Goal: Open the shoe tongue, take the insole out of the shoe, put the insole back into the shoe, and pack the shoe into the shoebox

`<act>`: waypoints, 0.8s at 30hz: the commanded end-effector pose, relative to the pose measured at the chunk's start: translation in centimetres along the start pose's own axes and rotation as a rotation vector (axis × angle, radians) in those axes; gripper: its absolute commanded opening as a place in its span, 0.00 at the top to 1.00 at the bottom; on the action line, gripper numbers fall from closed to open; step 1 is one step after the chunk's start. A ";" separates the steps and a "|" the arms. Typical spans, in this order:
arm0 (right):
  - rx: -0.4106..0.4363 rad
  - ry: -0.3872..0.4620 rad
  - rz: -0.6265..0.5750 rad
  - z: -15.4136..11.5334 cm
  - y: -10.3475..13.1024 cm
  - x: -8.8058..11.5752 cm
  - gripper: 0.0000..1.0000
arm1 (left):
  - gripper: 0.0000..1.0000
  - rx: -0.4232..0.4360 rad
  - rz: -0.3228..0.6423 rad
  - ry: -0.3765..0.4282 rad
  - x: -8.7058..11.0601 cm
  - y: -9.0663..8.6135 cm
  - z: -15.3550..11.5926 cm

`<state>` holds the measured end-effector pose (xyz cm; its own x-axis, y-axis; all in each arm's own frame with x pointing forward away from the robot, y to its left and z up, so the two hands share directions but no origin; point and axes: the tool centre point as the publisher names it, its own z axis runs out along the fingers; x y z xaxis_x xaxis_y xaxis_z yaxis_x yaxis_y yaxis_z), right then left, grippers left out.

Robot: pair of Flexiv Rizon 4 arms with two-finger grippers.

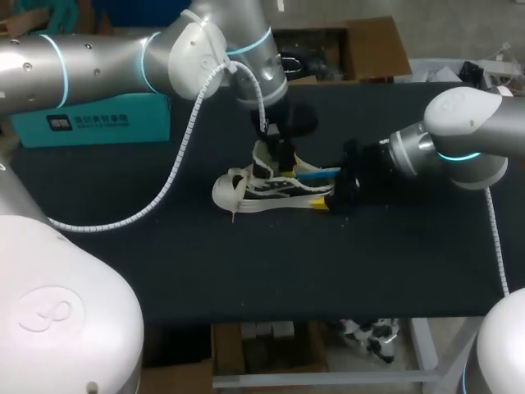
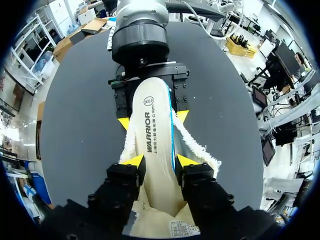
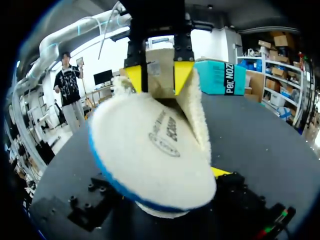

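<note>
Shoe [image 1: 262,195] at mid-table, white with dark stripes, toe to the left, heel to the right. Insole [image 3: 159,65] pulled up off the opening and pinched between the yellow tips of the left gripper [image 2: 160,161], one tip against each side. Clamped on the insole, directly above the shoe.

Insole [image 2: 150,120], cream on top with a blue edge, tilted up out of the opening over the heel, with fleecy lining [image 2: 200,147] spread beside it. Impossible to tell how much of its front end is still inside.

Heel of the shoe between the right gripper's fingers, one yellow tip on each side in the left wrist view. Around the shoe's heel, below the insole. Both fingers of that gripper showing in the right wrist view, under the insole's edge. Grippers facing each other, close, with the insole running between them.

Left arm [image 1: 98,61] in from the back left, with a white coiled cable [image 1: 176,164] hanging from it down to the table [image 1: 164,271]. Right arm [image 1: 467,135] in from the right. At the table's back left edge, a teal box [image 1: 98,123], well apart from the shoe.
</note>
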<state>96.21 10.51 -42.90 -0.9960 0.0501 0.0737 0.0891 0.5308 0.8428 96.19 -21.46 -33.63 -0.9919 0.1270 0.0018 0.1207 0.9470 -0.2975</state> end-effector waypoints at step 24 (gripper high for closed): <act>-0.002 0.003 0.000 0.4 -0.4 0.0 1.00 | 0.54 -0.020 0.068 -0.022 0.8 -4.3 2.1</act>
<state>96.20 10.51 -42.91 -0.9960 0.0502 0.0736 0.0890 0.5308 0.8428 95.02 -25.76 -34.14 -0.9819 0.1870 -0.0312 0.1882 0.9411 -0.2808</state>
